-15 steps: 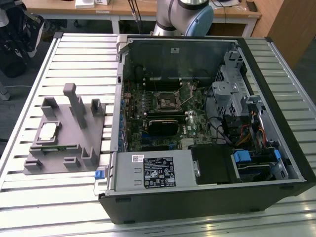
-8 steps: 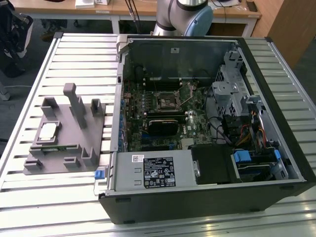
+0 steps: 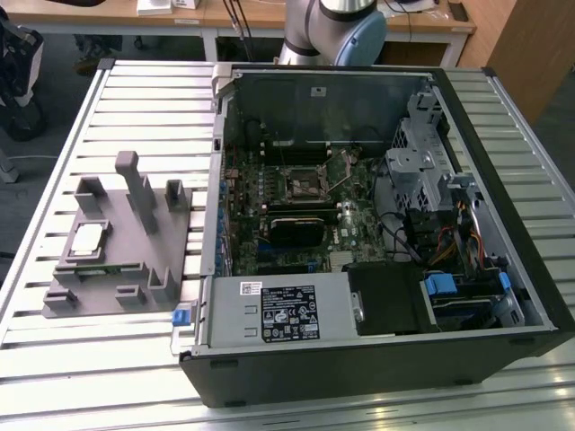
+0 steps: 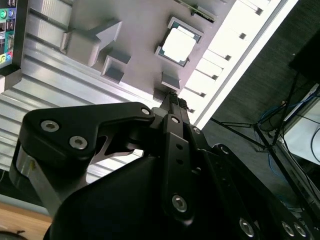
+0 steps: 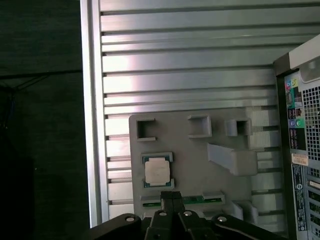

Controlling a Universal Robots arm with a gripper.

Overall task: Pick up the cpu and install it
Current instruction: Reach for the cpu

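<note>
The cpu (image 3: 87, 238), a small flat square chip with a shiny silver top, lies untouched in a shallow recess of the grey plastic holder block (image 3: 126, 256). On the ribbed aluminium table (image 3: 90, 359), the open black computer case (image 3: 377, 206) lies just beside that block. The black gripper (image 5: 171, 196) hangs above the block with its fingers pressed together on nothing.

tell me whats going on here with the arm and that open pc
The arm's gripper hangs above a grey holder tray that sits beside the open computer case. Its jaws are together and hold nothing. The cpu lies in a recess of the tray, not yet picked up.
</note>
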